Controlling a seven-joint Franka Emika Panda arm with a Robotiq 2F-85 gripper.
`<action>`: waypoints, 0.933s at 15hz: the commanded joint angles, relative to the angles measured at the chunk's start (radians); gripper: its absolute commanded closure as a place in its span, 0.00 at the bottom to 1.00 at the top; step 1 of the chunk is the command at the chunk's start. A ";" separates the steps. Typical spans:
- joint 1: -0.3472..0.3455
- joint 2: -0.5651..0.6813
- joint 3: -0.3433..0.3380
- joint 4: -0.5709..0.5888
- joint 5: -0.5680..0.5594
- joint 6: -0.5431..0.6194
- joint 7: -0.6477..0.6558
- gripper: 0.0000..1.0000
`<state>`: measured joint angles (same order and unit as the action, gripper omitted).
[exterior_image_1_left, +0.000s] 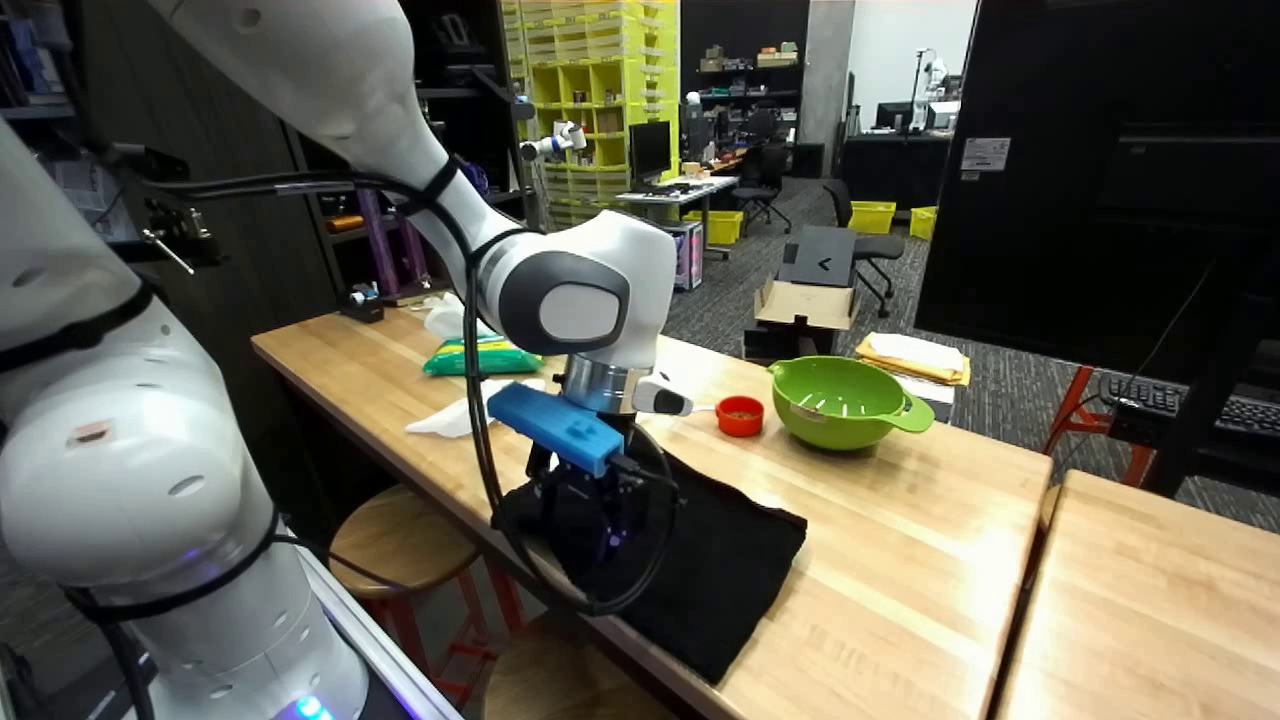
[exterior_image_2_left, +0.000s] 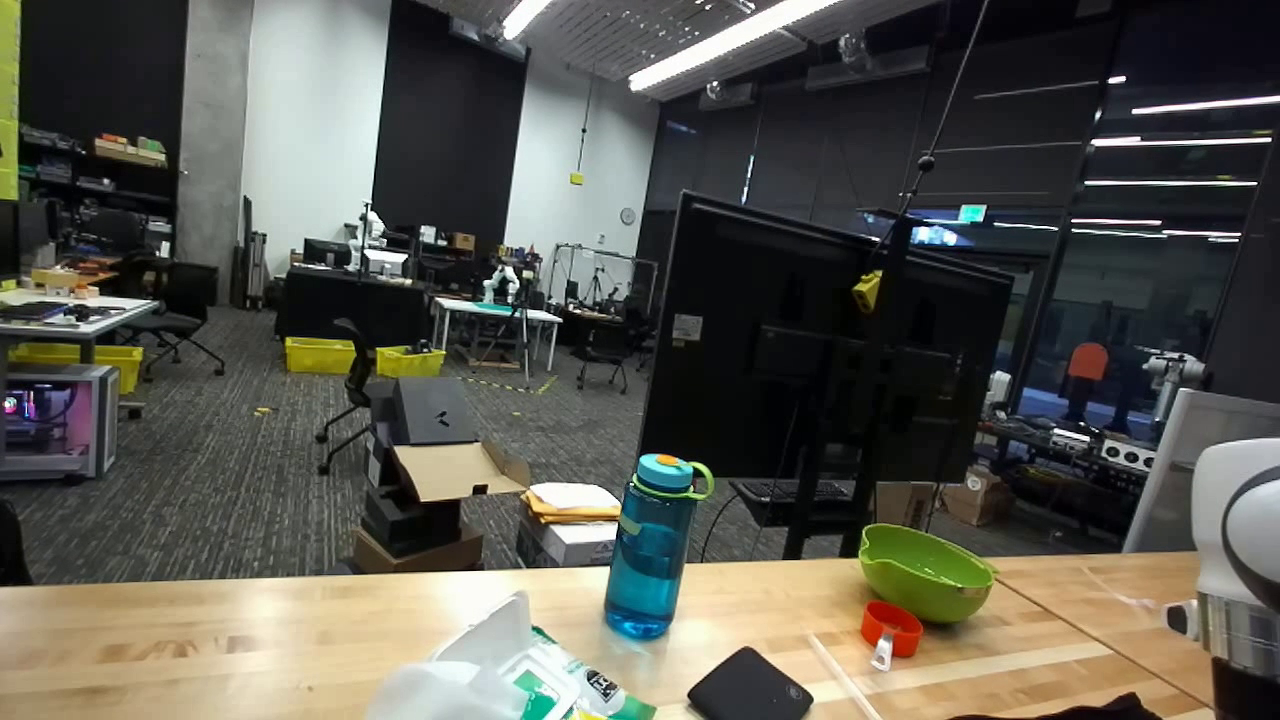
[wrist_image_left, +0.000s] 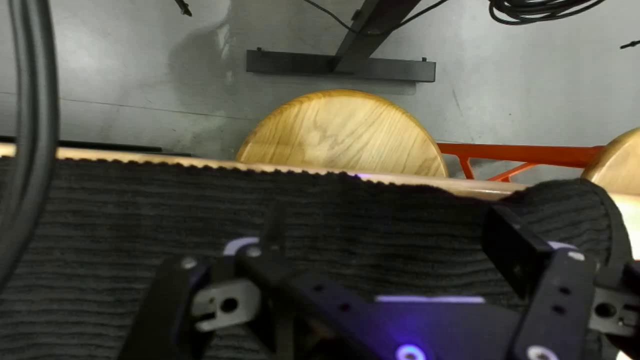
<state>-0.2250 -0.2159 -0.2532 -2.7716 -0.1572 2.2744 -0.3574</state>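
My gripper (wrist_image_left: 387, 227) is open and empty, with its two black fingers spread wide apart over a black ribbed cloth (wrist_image_left: 115, 225) in the wrist view. In an exterior view the gripper (exterior_image_1_left: 580, 535) points down at the end of the cloth (exterior_image_1_left: 720, 570), close to the table's front edge. The dark fingertips blend with the cloth there, so I cannot tell whether they touch it. The cloth lies flat along the table edge, and one corner is rumpled by the right finger in the wrist view. Only a dark strip of cloth (exterior_image_2_left: 1090, 710) shows in an exterior view.
A green bowl (exterior_image_1_left: 838, 405) and red cup (exterior_image_1_left: 740, 417) stand beyond the cloth on the wooden table (exterior_image_1_left: 900, 560). A blue bottle (exterior_image_2_left: 648, 555), black flat case (exterior_image_2_left: 750, 690) and green packet (exterior_image_1_left: 490, 357) are also there. Wooden stools (wrist_image_left: 345, 130) stand below the front edge.
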 joint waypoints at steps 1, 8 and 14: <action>-0.013 0.036 0.003 -0.003 -0.063 0.045 0.013 0.00; -0.006 0.090 0.027 -0.004 -0.178 0.150 0.048 0.00; -0.001 0.122 0.044 -0.004 -0.244 0.196 0.087 0.00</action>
<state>-0.2295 -0.1068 -0.2225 -2.7715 -0.3603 2.4389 -0.3088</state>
